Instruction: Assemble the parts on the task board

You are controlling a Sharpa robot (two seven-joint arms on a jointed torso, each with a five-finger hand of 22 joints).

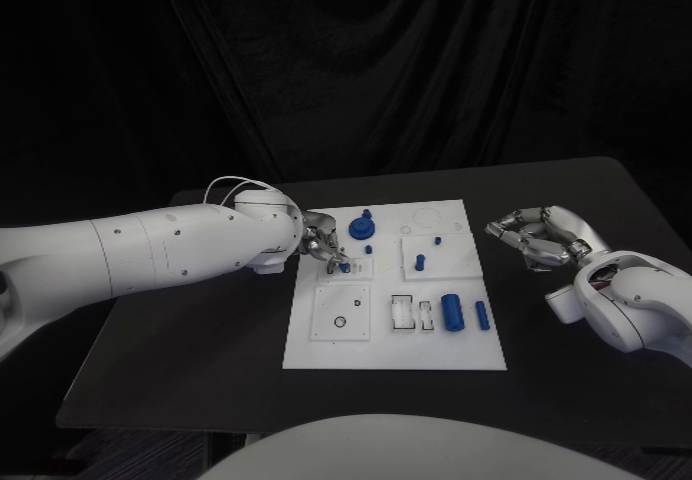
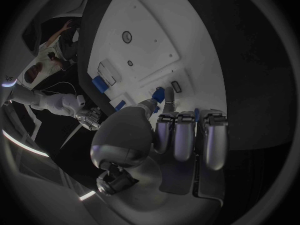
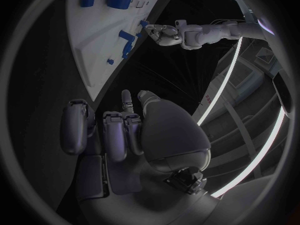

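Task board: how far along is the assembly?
Early. On the white task board, the blue gear-like part and small blue peg seem seated. The left hand is working at the board's upper left; whether it holds anything is unclear. Two blue cylinders lie loose. The right hand idles, curled.

you see the white task board [image 1: 397, 340] flat on the counter, blue parts [image 1: 451, 311] scattered across its upper and right areas.

The task board [image 1: 320, 345] lies at the middle of the surface [image 1: 577, 190]. On it, a knobbed part [image 1: 361, 224] stands at 11 o'clock, a small peg [image 1: 420, 263] near the centre, and two cylinders [image 1: 453, 311] lie side by side at 4 o'clock. The left robot hand [image 1: 323, 246] is over the board's 10 o'clock edge; the right robot hand [image 1: 542, 236] is off the board at 2 o'clock.
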